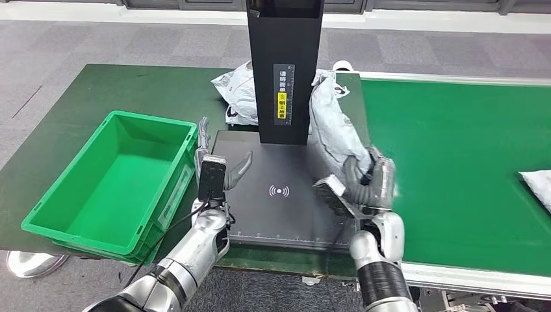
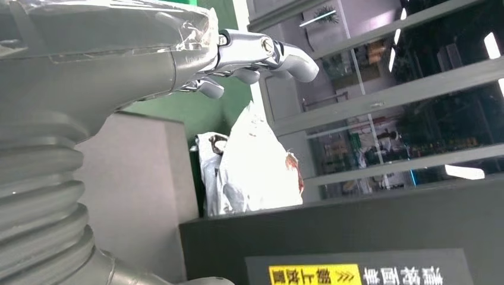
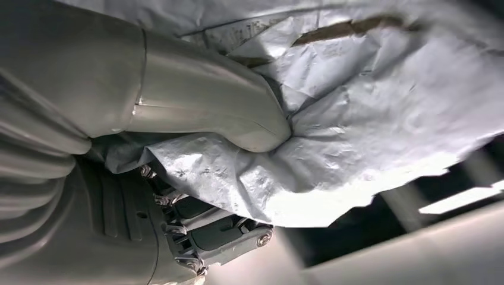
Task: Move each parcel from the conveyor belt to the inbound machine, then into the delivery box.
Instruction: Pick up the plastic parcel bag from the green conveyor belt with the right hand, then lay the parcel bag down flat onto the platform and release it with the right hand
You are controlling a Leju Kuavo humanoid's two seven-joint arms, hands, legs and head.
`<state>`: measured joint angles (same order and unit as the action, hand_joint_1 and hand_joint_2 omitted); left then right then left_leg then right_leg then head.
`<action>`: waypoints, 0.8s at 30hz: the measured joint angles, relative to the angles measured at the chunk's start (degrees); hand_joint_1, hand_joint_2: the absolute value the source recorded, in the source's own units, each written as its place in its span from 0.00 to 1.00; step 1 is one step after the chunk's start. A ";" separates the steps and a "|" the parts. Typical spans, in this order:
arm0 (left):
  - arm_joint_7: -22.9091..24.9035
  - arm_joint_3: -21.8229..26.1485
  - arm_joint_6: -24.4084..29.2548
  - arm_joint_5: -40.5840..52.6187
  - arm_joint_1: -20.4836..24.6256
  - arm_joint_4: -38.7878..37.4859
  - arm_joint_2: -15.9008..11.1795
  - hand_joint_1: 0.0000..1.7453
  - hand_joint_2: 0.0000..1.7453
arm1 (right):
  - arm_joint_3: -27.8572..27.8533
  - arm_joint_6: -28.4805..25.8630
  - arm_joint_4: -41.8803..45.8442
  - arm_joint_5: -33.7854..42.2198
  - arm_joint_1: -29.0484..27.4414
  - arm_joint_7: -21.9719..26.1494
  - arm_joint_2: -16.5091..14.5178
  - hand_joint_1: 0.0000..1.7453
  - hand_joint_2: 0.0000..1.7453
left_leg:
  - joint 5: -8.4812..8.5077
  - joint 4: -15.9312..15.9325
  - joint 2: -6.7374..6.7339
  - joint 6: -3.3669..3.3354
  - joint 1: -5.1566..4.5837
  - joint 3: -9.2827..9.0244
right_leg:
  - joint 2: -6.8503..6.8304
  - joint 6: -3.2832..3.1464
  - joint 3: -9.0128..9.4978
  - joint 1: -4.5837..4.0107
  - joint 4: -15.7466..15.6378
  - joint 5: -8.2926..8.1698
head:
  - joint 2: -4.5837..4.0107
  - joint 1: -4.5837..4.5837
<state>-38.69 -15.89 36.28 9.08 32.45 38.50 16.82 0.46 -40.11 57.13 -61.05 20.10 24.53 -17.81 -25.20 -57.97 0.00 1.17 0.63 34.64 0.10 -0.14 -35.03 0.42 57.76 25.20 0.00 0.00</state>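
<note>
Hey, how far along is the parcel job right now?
Done: nothing yet, the green delivery box shows no parcels. In hand: the right hand grips a grey parcel at the right side of the inbound machine's black platform; the left hand hovers open beside it. Left: boxing this one, plus a white parcel behind the machine's column and another on the conveyor belt.

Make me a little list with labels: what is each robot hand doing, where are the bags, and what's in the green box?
Right hand: grips a crinkly grey plastic parcel bag at the right edge of the black scanner platform
Left hand: holds nothing, fingers apart, beside the platform
Other bags: white plastic parcel behind the black scanner post; another white parcel on the green conveyor belt
Green plastic crate: empty
</note>
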 joint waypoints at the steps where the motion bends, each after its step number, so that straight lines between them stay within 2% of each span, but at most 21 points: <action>1: 0.00 0.18 -0.12 0.01 0.06 -0.01 -0.05 0.00 1.00 | 2.69 0.00 0.72 0.30 -0.10 -0.40 -0.26 1.00 1.00 | 0.00 0.00 0.03 0.00 0.00 0.01 | -0.04 0.00 0.00 0.00 0.00 0.00 | 0.00 0.00; 4: 0.00 0.35 -0.22 -0.09 0.10 -0.01 -0.22 0.00 1.00 | 8.87 0.48 1.80 2.24 -0.15 -1.81 -0.52 1.00 1.00 | 0.00 0.00 0.07 0.00 0.00 0.04 | -0.09 0.00 0.01 0.02 0.00 0.01 | 0.00 0.00; 6: 0.00 0.35 -0.25 -0.37 0.13 -0.01 -0.33 0.00 1.00 | 12.87 3.17 1.90 5.32 -0.05 -4.48 -0.43 1.00 1.00 | 0.00 0.00 0.06 0.00 0.00 0.05 | -0.07 0.00 0.01 0.04 0.00 0.01 | 0.00 0.00; 7: 0.00 0.35 -0.33 -0.49 0.17 -0.01 -0.41 0.00 1.00 | 15.13 5.81 1.89 7.32 0.07 -6.35 -0.29 0.86 1.00 | 0.00 0.00 0.06 0.00 0.00 0.04 | -0.05 0.00 0.01 0.04 0.00 0.00 | 0.00 0.00; 10: 0.00 0.35 -0.84 -0.52 0.46 -0.02 -0.62 0.00 1.00 | 22.21 15.24 1.13 11.83 0.74 -12.47 0.40 0.33 1.00 | 0.00 -0.01 0.07 0.00 -0.02 0.05 | -0.07 0.00 0.00 0.03 0.00 0.00 | 0.00 0.00; 11: 0.00 0.35 -1.06 -0.52 0.58 -0.03 -0.68 0.00 1.00 | 24.35 17.79 0.48 12.42 1.08 -14.39 0.68 0.29 1.00 | 0.00 -0.01 0.08 0.00 -0.02 0.05 | -0.09 0.00 0.00 0.03 0.00 0.01 | 0.00 0.00; 15: 0.00 0.35 -1.73 -0.85 0.80 -0.01 -0.83 0.00 1.00 | 30.35 23.32 -3.40 12.82 2.27 -18.75 1.85 0.00 1.00 | 0.00 -0.01 0.12 0.00 -0.02 0.06 | -0.11 0.00 0.00 0.01 0.00 0.01 | 0.00 0.00; 19: 0.00 0.35 -1.92 -1.34 0.80 0.17 -0.95 0.00 1.00 | 33.71 24.84 -6.34 13.49 3.09 -19.79 2.88 0.00 1.00 | 0.00 -0.01 0.12 0.00 -0.02 0.06 | -0.11 0.00 0.00 0.02 -0.01 0.01 | 0.00 0.00; 24: 0.00 0.35 -1.92 -3.32 0.63 1.56 -1.28 0.00 1.00 | 35.07 26.17 -8.21 15.40 3.21 -20.29 4.34 0.00 1.00 | 0.00 -0.02 0.14 -0.01 -0.06 0.07 | -0.13 0.00 0.00 0.03 -0.01 0.01 | 0.00 0.00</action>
<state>-38.69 -15.54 34.36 5.76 33.07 40.07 15.55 35.53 -13.93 48.92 -45.65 23.30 4.23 -13.47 -25.20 -57.99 0.14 1.17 0.57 34.72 -0.03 -0.14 -35.03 0.45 57.75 25.20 0.00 0.00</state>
